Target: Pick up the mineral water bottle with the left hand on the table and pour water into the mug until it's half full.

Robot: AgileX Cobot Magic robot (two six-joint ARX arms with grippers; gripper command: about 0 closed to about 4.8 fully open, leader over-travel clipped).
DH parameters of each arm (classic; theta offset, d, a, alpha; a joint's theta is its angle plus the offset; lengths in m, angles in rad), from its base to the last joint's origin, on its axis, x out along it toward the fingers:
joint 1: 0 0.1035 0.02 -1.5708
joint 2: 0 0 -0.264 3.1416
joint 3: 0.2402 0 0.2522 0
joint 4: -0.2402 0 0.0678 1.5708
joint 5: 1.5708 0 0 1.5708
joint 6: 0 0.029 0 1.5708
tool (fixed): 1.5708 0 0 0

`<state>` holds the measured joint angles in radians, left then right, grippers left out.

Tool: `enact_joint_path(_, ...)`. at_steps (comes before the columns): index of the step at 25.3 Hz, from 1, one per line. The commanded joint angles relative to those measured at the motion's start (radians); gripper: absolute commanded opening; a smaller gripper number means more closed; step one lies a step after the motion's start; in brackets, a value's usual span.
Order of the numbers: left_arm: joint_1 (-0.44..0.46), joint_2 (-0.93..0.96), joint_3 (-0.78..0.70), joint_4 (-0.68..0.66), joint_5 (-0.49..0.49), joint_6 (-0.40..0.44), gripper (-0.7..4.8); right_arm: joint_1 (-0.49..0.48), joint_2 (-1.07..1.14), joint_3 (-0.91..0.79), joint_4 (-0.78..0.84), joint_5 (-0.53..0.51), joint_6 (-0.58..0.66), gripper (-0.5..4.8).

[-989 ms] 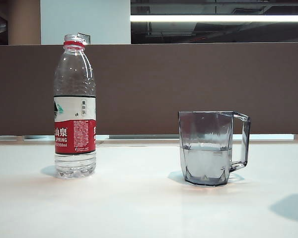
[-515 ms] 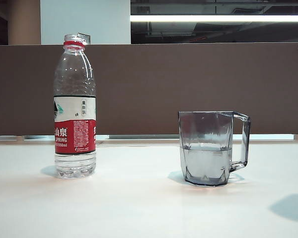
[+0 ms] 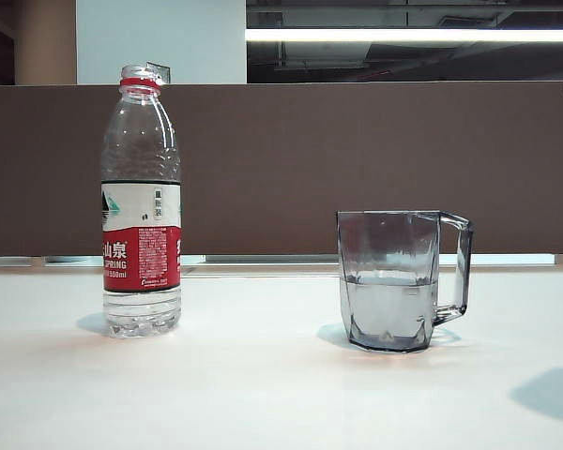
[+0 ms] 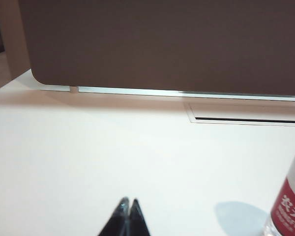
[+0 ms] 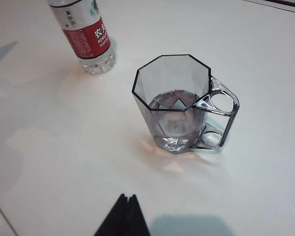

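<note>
Ext. view, L to R: mineral water bottle point(image 3: 142, 202) stands upright on the white desk point(image 3: 263, 394), L side, cap off, red neck ring showing, red-and-white label facing cam. Only a little water visible in its ribbed base. Well apart to the R sits the smoky-grey faceted mug point(image 3: 391, 279), upright, squared handle pointing R, water point(image 3: 390, 305) reaching roughly halfway up. Brown partition panel point(image 3: 357, 159) runs behind both. Only the right arm's dark tip shows in this view, at the upper R edge; a soft shadow lies on the desk at far R.

L wrist cam: left tool point(image 4: 128, 204) hangs above bare desk, fingertips pressed together, nothing between them. Bottle's lower body and label edge sit at the frame border, off to one side of the tool, apart from it, not touched.

R wrist cam: right tool point(image 5: 128, 198) also fully closed, tips meeting, empty. It hovers over the desk near the mug, not touching; mug seen from above w/ octagonal rim, bottle farther beyond.
</note>
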<state>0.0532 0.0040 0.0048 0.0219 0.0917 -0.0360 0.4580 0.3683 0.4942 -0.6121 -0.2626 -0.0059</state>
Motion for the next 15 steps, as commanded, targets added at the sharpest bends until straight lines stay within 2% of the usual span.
enact_joint_path(1,-0.051,0.000,0.006,0.009,-0.087,0.033,-0.06,0.000,-0.004,0.008,0.014,-0.002,-0.002,-0.01)
enact_joint_path(3,-0.093,0.000,0.006,0.009,-0.117,0.032,-0.06,0.000,-0.004,0.008,0.014,-0.002,-0.002,-0.01)
enact_joint_path(8,-0.098,0.000,0.006,-0.010,-0.113,0.013,-0.06,0.000,-0.004,0.008,0.014,-0.002,-0.002,-0.01)
enact_joint_path(9,-0.098,0.000,0.006,-0.013,-0.093,-0.014,-0.06,0.000,-0.004,0.008,0.014,-0.002,-0.002,-0.01)
enact_joint_path(15,-0.097,0.000,0.006,0.039,-0.042,-0.017,-0.06,0.000,-0.004,0.008,0.014,-0.002,-0.002,-0.01)
